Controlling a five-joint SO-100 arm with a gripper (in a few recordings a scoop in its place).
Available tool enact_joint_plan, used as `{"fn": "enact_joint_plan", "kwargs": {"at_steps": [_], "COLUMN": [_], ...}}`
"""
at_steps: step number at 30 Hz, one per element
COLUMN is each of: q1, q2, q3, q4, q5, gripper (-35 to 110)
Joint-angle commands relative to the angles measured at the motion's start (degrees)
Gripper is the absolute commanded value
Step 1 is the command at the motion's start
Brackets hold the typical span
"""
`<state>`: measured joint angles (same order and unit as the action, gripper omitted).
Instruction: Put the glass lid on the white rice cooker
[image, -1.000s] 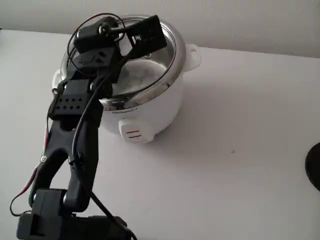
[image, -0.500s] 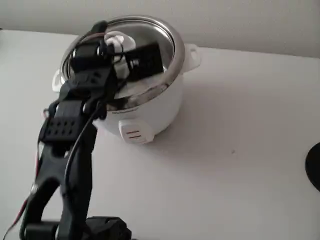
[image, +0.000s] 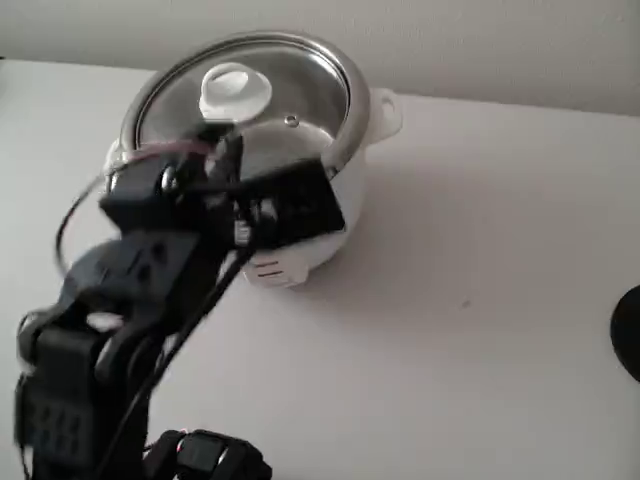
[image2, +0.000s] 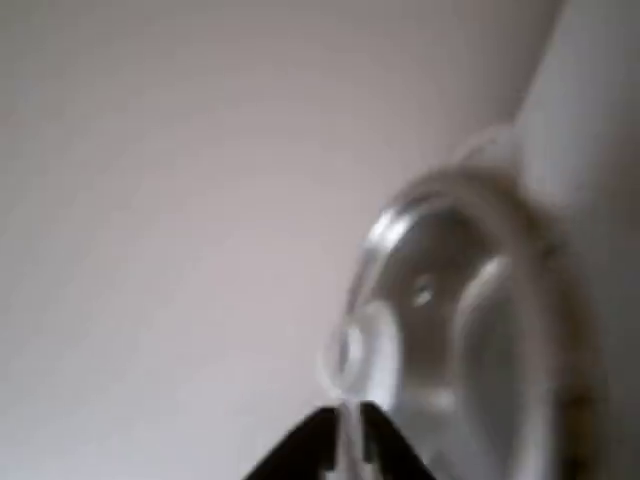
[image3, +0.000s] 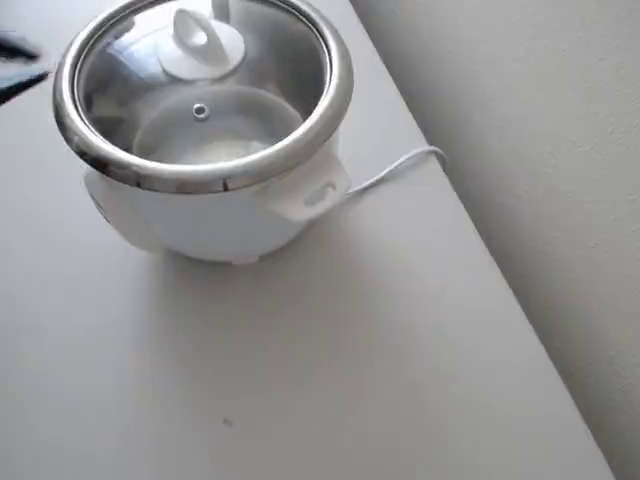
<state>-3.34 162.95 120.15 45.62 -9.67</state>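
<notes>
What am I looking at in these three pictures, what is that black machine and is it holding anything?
The black machine is a small robot arm with a two-finger gripper. One picture comes from a camera standing in front of the table, one from a camera riding on the arm's wrist, and one from a camera looking down from above. On the white table stands a white rice cooker with a white cord behind it. Its glass lid, with a white knob, sits on the cooker. In the wrist view the fingertips are close together with nothing between them, just short of the knob. That view is blurred, so I cannot be sure the gripper is fully shut.
</notes>
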Motion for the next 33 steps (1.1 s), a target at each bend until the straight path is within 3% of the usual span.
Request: {"fn": "enact_joint_plan", "kwargs": {"at_steps": [1,7,15,22,33], "q1": [7.82,11.25,6.15,-2.64,-2.55], "q2": [7.38,25.49,25.49,25.58,25.58], "q3": [6.50,29.71,43.59,51.24,53.26], "q4": [3.87,8.79,14.50,15.47,15.82], "q5": [-6.33,-6.42,9.40,12.48,11.69], "gripper": [0,0,0,0,0]}}
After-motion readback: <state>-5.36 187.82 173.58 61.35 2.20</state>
